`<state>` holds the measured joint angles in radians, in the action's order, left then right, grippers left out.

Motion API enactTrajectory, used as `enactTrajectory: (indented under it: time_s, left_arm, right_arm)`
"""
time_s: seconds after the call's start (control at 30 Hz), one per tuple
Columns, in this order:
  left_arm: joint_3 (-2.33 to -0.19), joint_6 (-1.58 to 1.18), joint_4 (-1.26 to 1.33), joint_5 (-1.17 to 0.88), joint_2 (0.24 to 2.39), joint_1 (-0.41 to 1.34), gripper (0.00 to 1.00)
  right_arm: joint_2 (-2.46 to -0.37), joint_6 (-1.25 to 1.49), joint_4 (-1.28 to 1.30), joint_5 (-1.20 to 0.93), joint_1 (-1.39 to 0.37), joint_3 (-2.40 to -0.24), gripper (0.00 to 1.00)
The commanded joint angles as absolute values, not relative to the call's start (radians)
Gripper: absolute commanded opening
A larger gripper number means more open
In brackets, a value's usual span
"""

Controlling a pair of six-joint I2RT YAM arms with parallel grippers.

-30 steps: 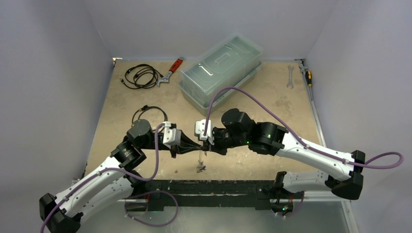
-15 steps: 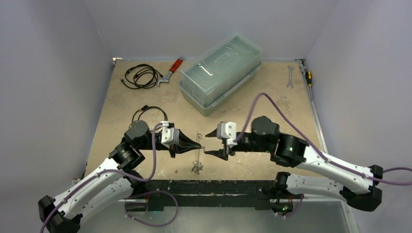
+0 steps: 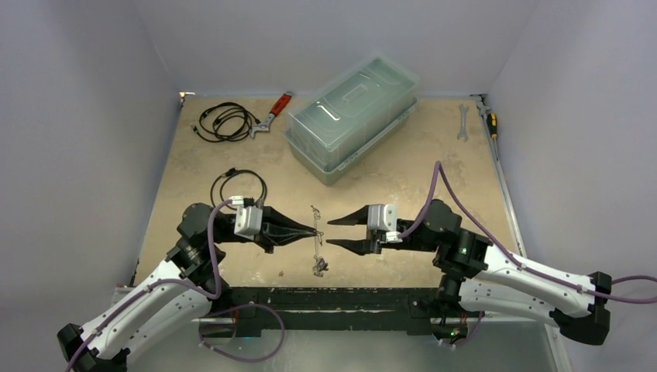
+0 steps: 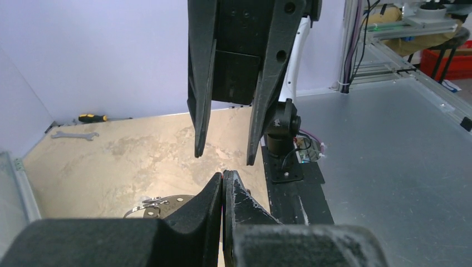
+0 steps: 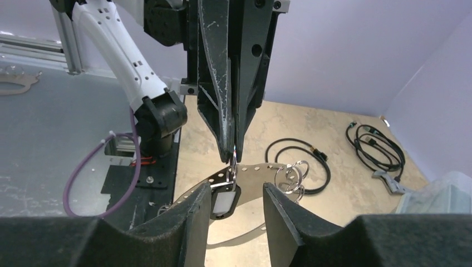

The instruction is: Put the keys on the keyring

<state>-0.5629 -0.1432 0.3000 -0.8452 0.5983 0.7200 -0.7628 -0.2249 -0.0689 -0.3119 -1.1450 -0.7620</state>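
The work surface is a tan tabletop (image 3: 387,186) enclosed by pale lavender walls. Along the far edge, from left to right, lie a coiled black cable (image 3: 223,121), a red-handled tool (image 3: 274,113), a clear lidded box (image 3: 352,116), a wrench (image 3: 462,122) and a screwdriver (image 3: 491,124). A black cable loop (image 3: 240,186) lies nearer, just behind the left arm.

Left gripper (image 3: 313,230): it points right with its fingers pressed together, pinching the keyring (image 5: 250,181). In the top view the keyring shows as a thin upright line crossing the fingertips, with a short part above them and a longer part hanging below. The keys (image 3: 318,268) bunch at its lower end, well above the tabletop. In the right wrist view the keyring hangs directly under the left fingertips as a pale perforated band, with a black tag (image 5: 222,203) at its left and silver split rings (image 5: 292,177) at its right.

Right gripper (image 3: 331,232): it points left, tip to tip with the left gripper, with its fingers spread and gripping nothing. Its tips stand just right of the keyring, and no contact is visible.
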Motion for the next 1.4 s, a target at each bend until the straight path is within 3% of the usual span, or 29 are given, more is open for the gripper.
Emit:
enactTrajectory:
  time_s: [0.0,0.17,0.43,0.53,0.63,0.73,1.0,1.27,1.37]
  left_arm:
    - [-0.548,-0.202,0.426,-0.875,0.593,0.713,0.00]
    - [-0.548,-0.206,0.431,-0.880,0.600,0.708,0.00]
    - [-0.545,-0.219,0.446,-0.890,0.606,0.701,0.00]
    - [-0.545,-0.223,0.448,-0.892,0.609,0.701,0.00]
    - [-0.544,-0.225,0.451,-0.896,0.609,0.700,0.00]
    - [-0.544,-0.225,0.450,-0.896,0.609,0.700,0.00]
    - [-0.544,-0.227,0.449,-0.894,0.609,0.699,0.00]
    - [-0.544,-0.227,0.448,-0.890,0.609,0.699,0.00]
    - [-0.543,-0.227,0.448,-0.888,0.609,0.699,0.00]
  right_arm:
    - [-0.778,-0.205,-0.152,-0.358,-1.141,-0.766,0.41]
    - [-0.792,-0.207,-0.157,-0.373,-1.140,-0.770,0.32]
    - [-0.812,-0.216,-0.147,-0.384,-1.137,-0.773,0.25]
    - [-0.819,-0.218,-0.151,-0.379,-1.134,-0.774,0.27]
    - [-0.818,-0.220,-0.156,-0.365,-1.130,-0.774,0.36]
    - [-0.816,-0.221,-0.159,-0.366,-1.123,-0.772,0.37]
    - [-0.838,-0.221,-0.152,-0.395,-1.115,-0.776,0.21]
    - [-0.851,-0.228,-0.110,-0.427,-1.114,-0.789,0.20]
    - [-0.850,-0.229,-0.109,-0.429,-1.114,-0.787,0.11]
